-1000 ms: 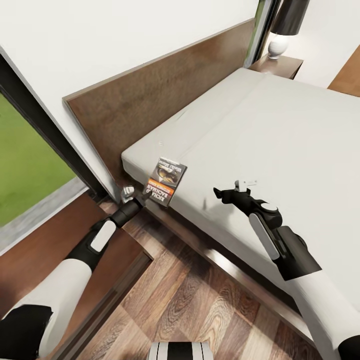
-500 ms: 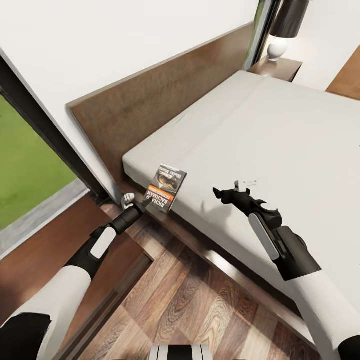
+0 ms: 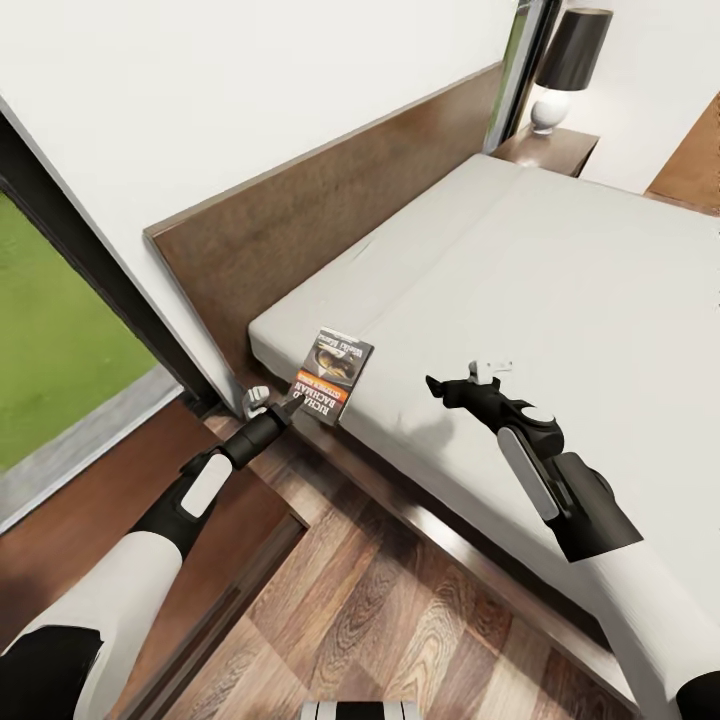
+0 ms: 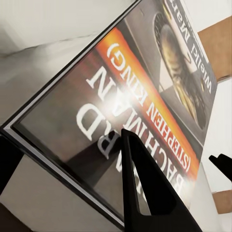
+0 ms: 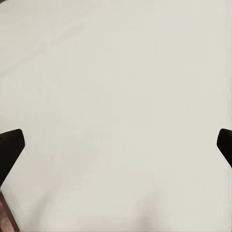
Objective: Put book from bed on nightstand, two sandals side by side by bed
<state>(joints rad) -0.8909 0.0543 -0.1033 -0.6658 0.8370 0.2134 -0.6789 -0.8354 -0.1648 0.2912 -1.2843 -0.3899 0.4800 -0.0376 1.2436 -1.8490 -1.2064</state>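
The book (image 3: pixel 334 374), with a dark cover and an orange band, hangs tilted at the near corner of the bed (image 3: pixel 560 290), past the mattress edge. My left gripper (image 3: pixel 291 402) is shut on its lower edge. In the left wrist view the cover (image 4: pixel 145 92) is close up, with one dark finger (image 4: pixel 145 193) lying across it. My right gripper (image 3: pixel 437 385) hovers open over the off-white mattress (image 5: pixel 116 96) with nothing between its fingers. A nightstand's (image 3: pixel 262 498) glossy brown top lies under my left arm. The sandals are out of view.
A second nightstand (image 3: pixel 556 150) with a black-shaded lamp (image 3: pixel 562 68) stands at the bed's far side. The dark headboard (image 3: pixel 330 220) runs along the white wall. A dark-framed window (image 3: pixel 50 330) showing grass is at the left. Wood-plank floor (image 3: pixel 400 610) lies in front.
The head view has shifted a little. My left gripper has drawn the book slightly back off the mattress edge toward the near nightstand. The right arm has held still.
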